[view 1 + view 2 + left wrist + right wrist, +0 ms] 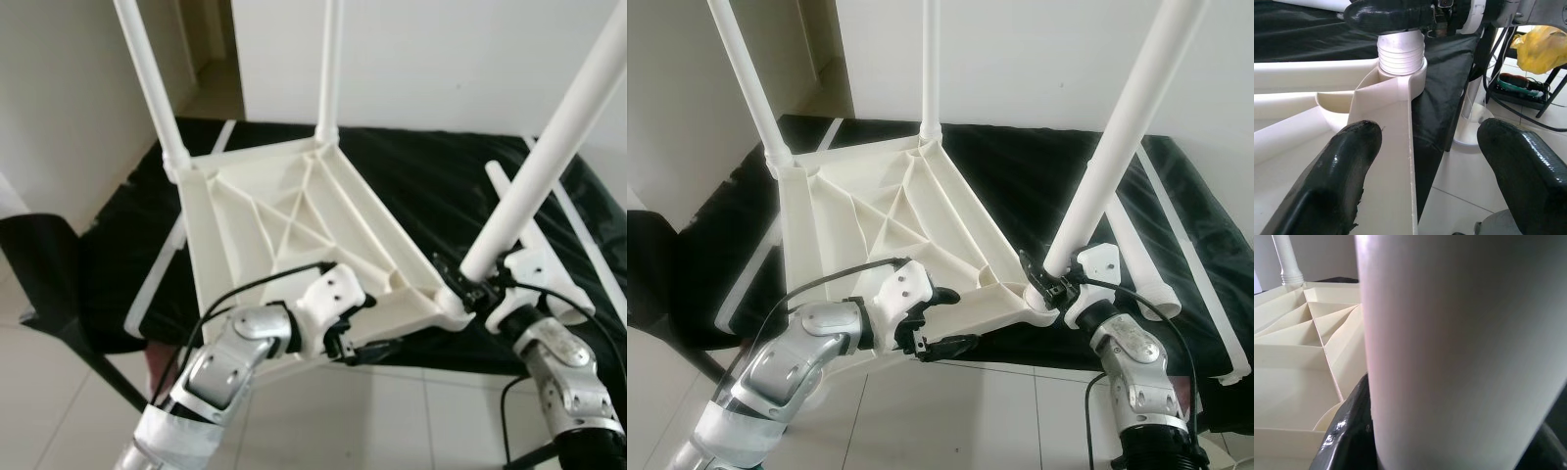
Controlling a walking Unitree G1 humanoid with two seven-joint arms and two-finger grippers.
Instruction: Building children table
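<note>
White moulded plastic — the children's tabletop [294, 220] is lying upside down on a black-covered desk [441, 186], ribs facing up, with two legs already standing at its far corners. The right pincer [1050, 279] is clamping the base of a third leg [549, 157] at the tabletop's near right corner socket, its fingers closed around the tube. The left pincer [355, 345] is sitting at the tabletop's near edge, fingers [1342, 166] spread wide around the rim, gripping nothing. The parts are looking light, stiff and slippery — taking the leg low beside its threaded collar seems best for turning it.
</note>
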